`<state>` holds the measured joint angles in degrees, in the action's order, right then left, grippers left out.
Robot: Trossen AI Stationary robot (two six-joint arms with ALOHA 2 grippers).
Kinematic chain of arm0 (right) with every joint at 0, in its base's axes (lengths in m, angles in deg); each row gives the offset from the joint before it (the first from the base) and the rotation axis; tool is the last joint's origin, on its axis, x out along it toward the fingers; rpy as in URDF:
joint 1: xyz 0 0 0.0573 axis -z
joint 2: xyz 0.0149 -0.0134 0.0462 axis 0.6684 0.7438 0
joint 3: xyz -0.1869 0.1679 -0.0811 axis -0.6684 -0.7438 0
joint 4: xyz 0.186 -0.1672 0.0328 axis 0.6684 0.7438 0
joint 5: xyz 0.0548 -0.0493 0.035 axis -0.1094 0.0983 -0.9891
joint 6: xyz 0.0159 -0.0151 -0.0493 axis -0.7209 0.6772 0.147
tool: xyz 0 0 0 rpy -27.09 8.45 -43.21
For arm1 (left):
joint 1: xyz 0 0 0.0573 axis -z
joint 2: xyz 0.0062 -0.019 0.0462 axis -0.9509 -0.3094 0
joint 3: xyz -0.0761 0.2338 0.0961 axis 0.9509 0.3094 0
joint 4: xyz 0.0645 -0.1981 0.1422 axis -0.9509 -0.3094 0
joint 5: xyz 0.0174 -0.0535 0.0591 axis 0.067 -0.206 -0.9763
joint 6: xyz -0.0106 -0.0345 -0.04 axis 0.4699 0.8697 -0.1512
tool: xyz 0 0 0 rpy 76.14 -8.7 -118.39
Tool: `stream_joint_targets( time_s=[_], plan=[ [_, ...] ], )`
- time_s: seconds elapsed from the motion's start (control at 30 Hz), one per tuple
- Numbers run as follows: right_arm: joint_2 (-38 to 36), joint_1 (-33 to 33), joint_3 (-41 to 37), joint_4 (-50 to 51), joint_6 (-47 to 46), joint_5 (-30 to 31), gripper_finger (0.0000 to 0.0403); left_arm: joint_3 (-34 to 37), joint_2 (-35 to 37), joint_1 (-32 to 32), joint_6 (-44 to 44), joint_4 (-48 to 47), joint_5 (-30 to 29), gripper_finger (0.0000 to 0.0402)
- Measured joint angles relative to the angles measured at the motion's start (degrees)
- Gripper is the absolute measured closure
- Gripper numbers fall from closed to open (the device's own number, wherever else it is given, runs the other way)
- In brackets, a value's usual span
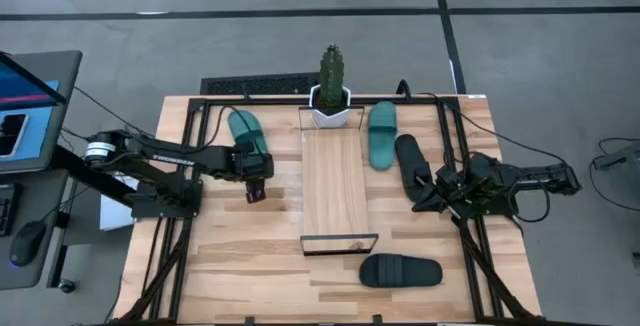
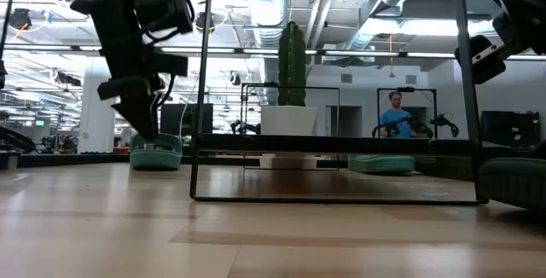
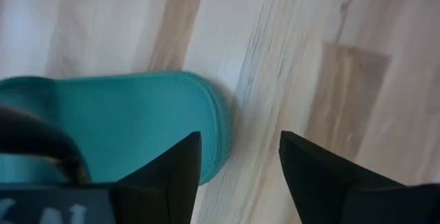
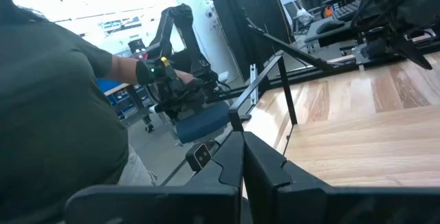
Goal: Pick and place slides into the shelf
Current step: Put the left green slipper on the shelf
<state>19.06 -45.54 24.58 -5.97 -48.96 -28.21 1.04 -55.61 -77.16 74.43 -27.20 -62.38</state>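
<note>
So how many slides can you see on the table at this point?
4. A teal slide lies left of the shelf by the left gripper; another teal slide and a black slide lie right of it; a second black slide lies near its front end.

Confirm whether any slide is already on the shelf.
No: in the high view the shelf plank is bare, and all four slides lie on the tabletop around it.

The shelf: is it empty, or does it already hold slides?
Empty. In the high view the shelf shows bare plank; all four slides lie on the table beside it.
</note>
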Motion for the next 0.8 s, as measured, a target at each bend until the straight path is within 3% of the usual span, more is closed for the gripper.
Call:
stream_joint_targets(
  time_s=[0.63, 0.8],
  plan=[
    [0.0, 0.0, 0.0, 0.0, 0.0, 0.0, 0.0403, -0.8, -17.2, 0.3, 3.7, 3.4, -8.2, 0.0216],
    [0.0, 0.0, 0.0, 0.0, 0.0, 0.0, 0.0403, -0.5, -17.6, 1.2, 2.0, 4.0, -9.6, 0.0256]
  ],
)
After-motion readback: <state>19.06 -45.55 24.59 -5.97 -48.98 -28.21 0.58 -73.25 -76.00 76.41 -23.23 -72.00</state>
